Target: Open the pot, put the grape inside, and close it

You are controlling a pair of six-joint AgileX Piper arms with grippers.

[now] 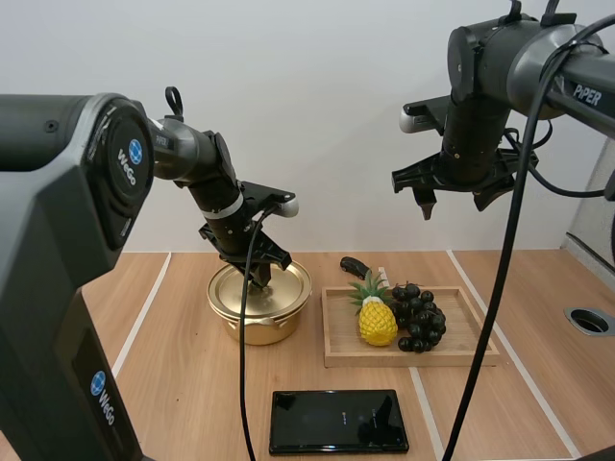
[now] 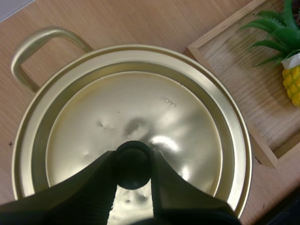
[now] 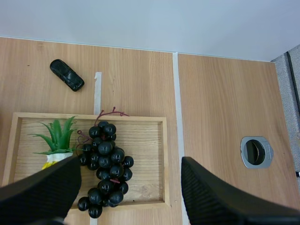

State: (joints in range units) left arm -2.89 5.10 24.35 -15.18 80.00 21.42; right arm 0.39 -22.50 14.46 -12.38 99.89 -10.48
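Note:
A gold pot (image 1: 259, 317) stands on the table with its lid (image 2: 140, 112) on. My left gripper (image 1: 260, 276) is down on the lid's middle, and in the left wrist view its two fingers (image 2: 93, 185) pinch the black knob (image 2: 133, 157) from both sides. A bunch of dark grapes (image 1: 419, 315) lies in the wooden tray (image 1: 413, 358) to the right of the pot. My right gripper (image 1: 452, 192) hangs open high above the tray, over the grapes (image 3: 105, 164), with nothing between its fingers (image 3: 42, 192).
A toy pineapple (image 1: 377, 317) lies in the tray beside the grapes. A small black object (image 1: 354, 266) sits behind the tray, and a black phone (image 1: 338, 421) lies near the front edge. A round cable hole (image 1: 589, 320) is at the far right.

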